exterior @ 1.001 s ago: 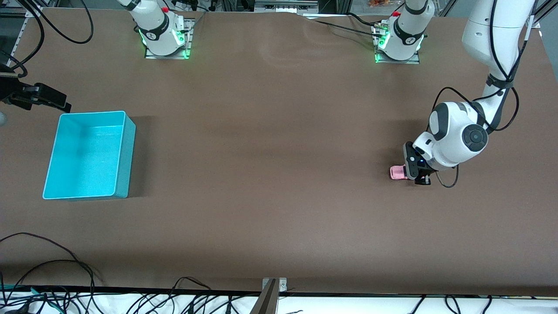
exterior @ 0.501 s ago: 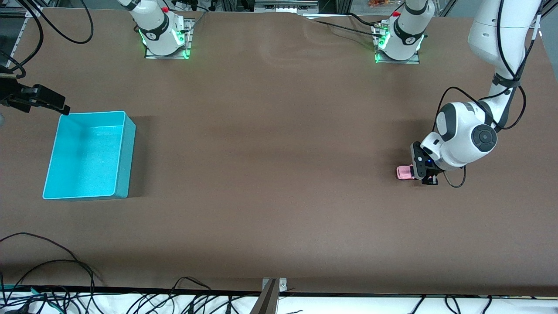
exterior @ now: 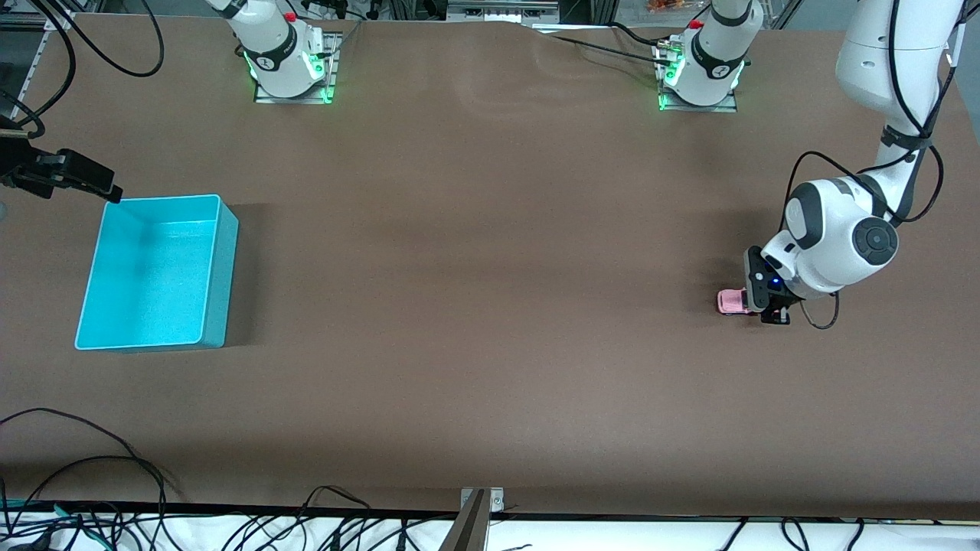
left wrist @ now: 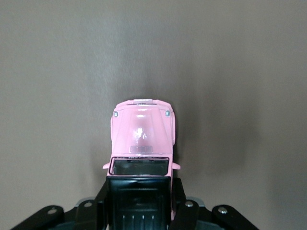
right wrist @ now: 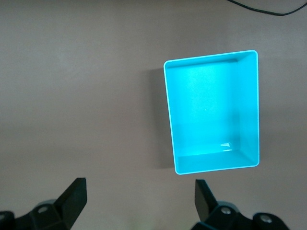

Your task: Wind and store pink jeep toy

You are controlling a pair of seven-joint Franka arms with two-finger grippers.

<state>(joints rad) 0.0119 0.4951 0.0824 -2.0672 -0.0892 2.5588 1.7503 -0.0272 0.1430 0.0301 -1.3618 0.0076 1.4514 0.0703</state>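
Pink jeep toy [left wrist: 142, 134], black roof.

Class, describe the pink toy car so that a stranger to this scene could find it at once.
Start at the brown table and go to the left arm's end. There the left hand is shut on the pink toy car. It is tiny, boxy and black-roofed, unlike the big turquoise bin.

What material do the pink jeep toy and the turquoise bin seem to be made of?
Pink jeep toy: glossy painted body, plastic or die-cast metal; its hood shows a bright reflection, and the look alone cannot tell which. Turquoise bin: probably moulded plastic, smooth with a slight sheen; thin even walls, rounded corners, one uniform colour.
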